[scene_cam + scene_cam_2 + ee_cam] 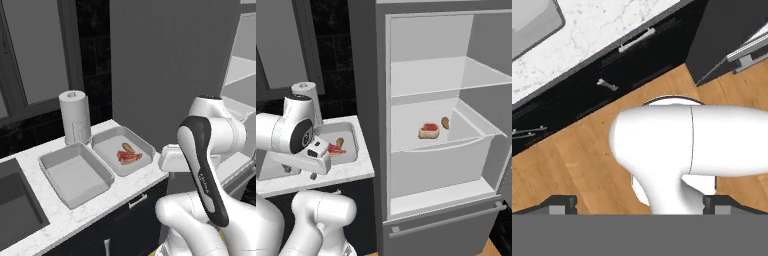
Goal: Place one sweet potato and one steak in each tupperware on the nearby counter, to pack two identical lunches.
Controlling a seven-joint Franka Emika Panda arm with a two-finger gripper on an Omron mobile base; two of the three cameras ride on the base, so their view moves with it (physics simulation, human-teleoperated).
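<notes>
Dark tool (pixel 640 204) wide open, empty

I see a white counter (pixel 125 187) with faint grey veins, above black cabinet fronts (pixel 587 95) with silver handles. Two light-grey tubs sit on it: the right tupperware (pixel 107 145) holds a red steak (pixel 128 158) with pale fat edging and an orange-brown sweet potato (pixel 128 148). The left tupperware (pixel 75 172) is plain grey inside. A white paper towel roll (pixel 75 116) stands behind. In the pale grey fridge (pixel 441 80), I see another red steak (pixel 428 130) and a brown sweet potato (pixel 445 122). The floor (pixel 562 170) is warm orange wood grain.
</notes>
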